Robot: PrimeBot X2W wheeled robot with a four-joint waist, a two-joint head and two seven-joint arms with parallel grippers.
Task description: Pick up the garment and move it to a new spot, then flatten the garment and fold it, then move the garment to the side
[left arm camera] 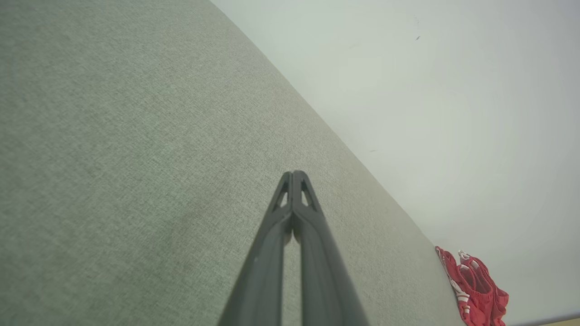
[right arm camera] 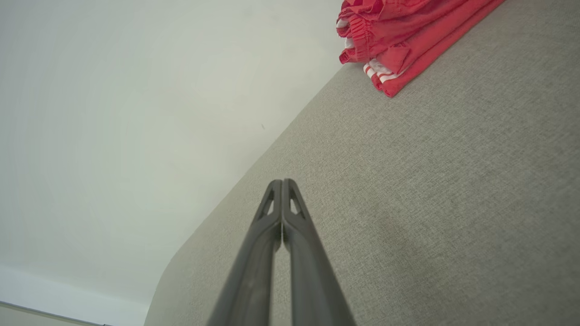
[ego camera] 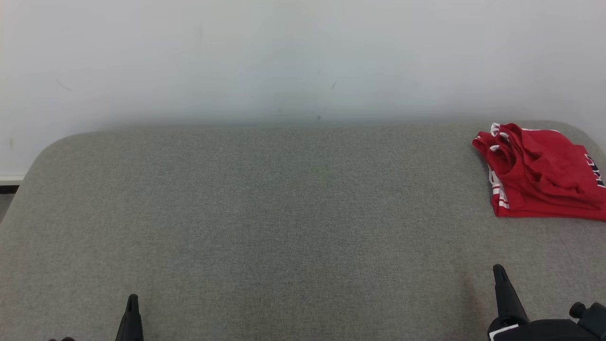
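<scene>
Folded red shorts [ego camera: 544, 177] lie at the frame's right edge on the grey table [ego camera: 284, 213], up-frame and slightly right of the right gripper [ego camera: 499, 272], with their long side running across. The left gripper [ego camera: 133, 300] is well apart from them. Both sets of jaws are pressed together, empty.

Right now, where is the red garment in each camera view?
Head view: red garment at the right edge, near the grey surface's far corner.
Left wrist view: red garment in the bottom right corner.
Right wrist view: red garment at the top edge, right of centre.
Shared landmark: the grey surface's edge against the white wall, beside it.
</scene>
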